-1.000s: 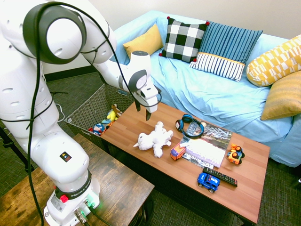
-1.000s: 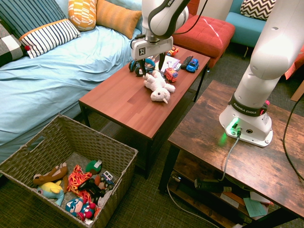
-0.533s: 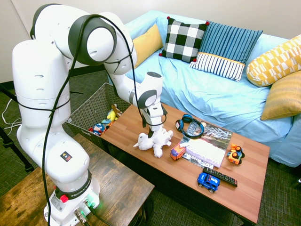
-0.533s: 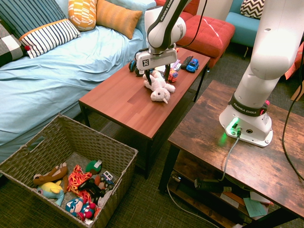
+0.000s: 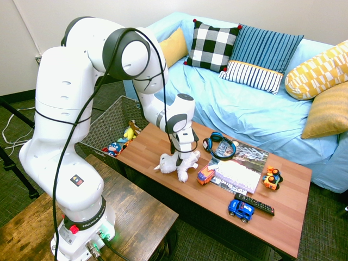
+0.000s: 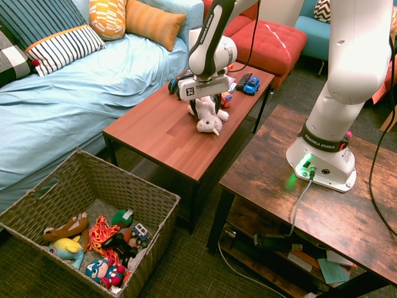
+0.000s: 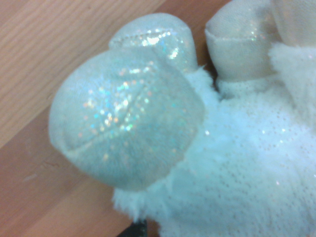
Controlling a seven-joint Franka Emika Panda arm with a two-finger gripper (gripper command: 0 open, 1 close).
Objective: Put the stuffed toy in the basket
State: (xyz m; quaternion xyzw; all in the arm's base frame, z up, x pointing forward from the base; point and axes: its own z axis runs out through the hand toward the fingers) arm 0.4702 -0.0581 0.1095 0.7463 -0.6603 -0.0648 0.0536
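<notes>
On the reddish-brown coffee table (image 5: 163, 149), the stuffed toy (image 5: 179, 162) lies on its side near the end closest to the basket (image 5: 106, 128), and the gripper (image 5: 182, 158) now stands directly over its middle, pointing straight down. One second ago the gripper hung well above the table, beside the toy; half a second ago it was just above the plush; it has since come down so that its fingers sit at the toy's body. The jaws stand wide apart, one on each side of the plush, and no squeeze on the fur is visible. The toy itself has not shifted.

From left to right in the first exterior view: the basket stands on the floor beyond the table's left end, holding small colourful figures (image 6: 102, 248); then the toy under the gripper; then an orange toy car (image 5: 205, 175), blue headphones (image 5: 218, 145), a magazine (image 5: 239, 168), a blue toy car (image 5: 241, 210) and a remote control (image 5: 254, 203).

One fingertip shows in front of the fur in the first exterior view, but contact with the table cannot be judged. The near wall of the basket is cut off by the robot arm in the first exterior view. The wrist view shows only glittery white paw pads (image 7: 128, 103) and fluffy pile (image 7: 247, 173) against the wood, partly blurred.
</notes>
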